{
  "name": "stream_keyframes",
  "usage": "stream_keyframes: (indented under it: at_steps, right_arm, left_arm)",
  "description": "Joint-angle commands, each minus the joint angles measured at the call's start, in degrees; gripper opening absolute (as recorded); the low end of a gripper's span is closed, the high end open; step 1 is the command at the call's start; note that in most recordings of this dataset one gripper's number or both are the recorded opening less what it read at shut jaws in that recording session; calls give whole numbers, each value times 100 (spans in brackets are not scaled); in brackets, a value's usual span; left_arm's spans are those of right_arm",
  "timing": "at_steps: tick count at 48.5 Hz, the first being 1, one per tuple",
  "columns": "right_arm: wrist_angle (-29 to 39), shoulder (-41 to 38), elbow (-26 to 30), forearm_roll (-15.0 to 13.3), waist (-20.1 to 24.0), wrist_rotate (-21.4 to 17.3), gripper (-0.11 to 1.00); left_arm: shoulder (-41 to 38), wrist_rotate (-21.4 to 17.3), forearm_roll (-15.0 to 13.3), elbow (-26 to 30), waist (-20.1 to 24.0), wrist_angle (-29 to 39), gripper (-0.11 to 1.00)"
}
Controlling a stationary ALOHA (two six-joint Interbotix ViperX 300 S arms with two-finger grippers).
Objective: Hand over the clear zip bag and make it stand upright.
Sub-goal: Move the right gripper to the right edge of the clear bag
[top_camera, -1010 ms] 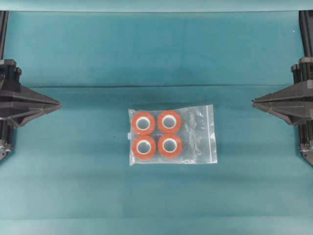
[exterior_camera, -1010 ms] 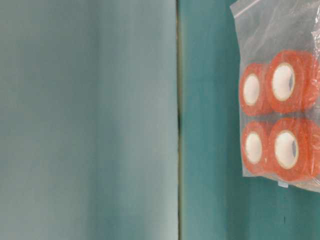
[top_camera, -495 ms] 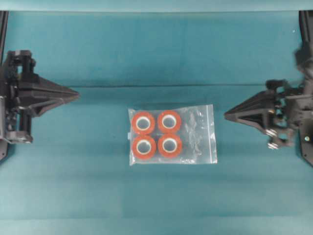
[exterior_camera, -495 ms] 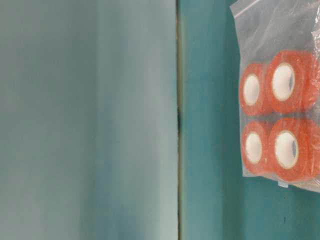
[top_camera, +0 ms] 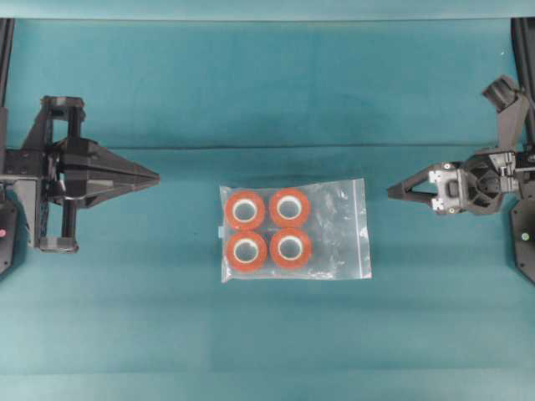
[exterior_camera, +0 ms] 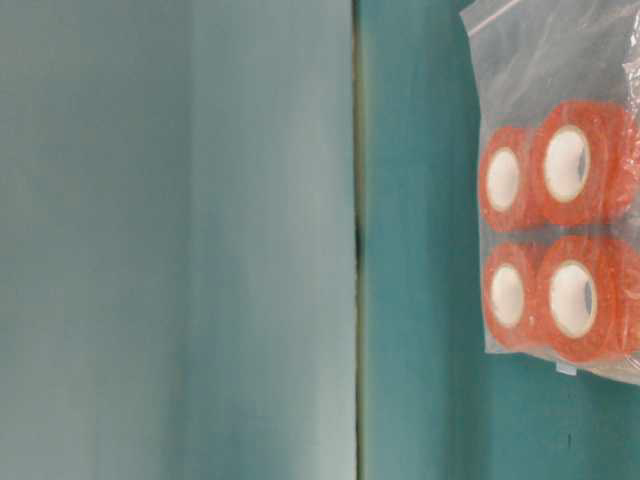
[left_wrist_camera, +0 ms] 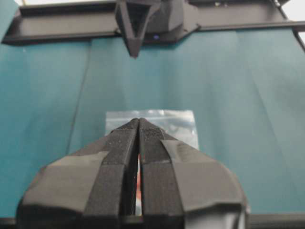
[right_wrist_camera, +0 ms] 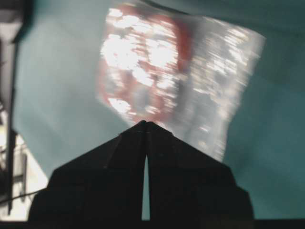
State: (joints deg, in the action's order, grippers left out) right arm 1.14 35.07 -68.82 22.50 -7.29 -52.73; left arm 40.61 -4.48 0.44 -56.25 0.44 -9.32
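The clear zip bag [top_camera: 294, 229] lies flat in the middle of the teal table, with several orange rolls in its left half and its zip strip along the right edge. It also shows at the right of the table-level view, the bag [exterior_camera: 560, 200]. My left gripper [top_camera: 157, 177] is shut and empty, its tip left of the bag and apart from it. My right gripper [top_camera: 390, 193] is shut and empty, just right of the zip edge. The left wrist view has the bag [left_wrist_camera: 176, 121] beyond the shut left gripper [left_wrist_camera: 138, 120]. Blurred, the bag [right_wrist_camera: 176, 71] lies ahead of the right gripper [right_wrist_camera: 146, 123].
The teal cloth has a seam [top_camera: 267, 148] running across behind the bag. The right arm's base [left_wrist_camera: 143, 19] stands at the far end of the left wrist view. A pale wall [exterior_camera: 170, 240] fills the left of the table-level view.
Both arms have moved in from the table's sides toward the bag, and both grippers have shut. The right gripper has turned and tilted down. The bag has not moved.
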Motion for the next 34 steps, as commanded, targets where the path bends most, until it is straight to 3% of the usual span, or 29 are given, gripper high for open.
stream_keyframes:
  at_steps: [1, 11, 19, 24, 34]
  right_arm:
    - [-18, -202, -44, 0, -9, -202, 1]
    - [-35, -800, 44, 18, 62, -299, 1]
    - [-97, -1301, 211, 62, 308, -738, 8]
    - [-316, -1582, 246, 70, 536, -1063, 26]
    - [-729, -2048, 378, 70, 773, -1679, 81]
  left_arm:
    - [9, 9, 9, 141, -62, -9, -1]
    - [9, 18, 18, 246, -88, -35, -1]
    - [-9, 18, 18, 272, -97, -18, -1]
    - [-9, 9, 18, 272, -97, -9, -1]
    - [-53, 0, 18, 272, -79, 0, -1]
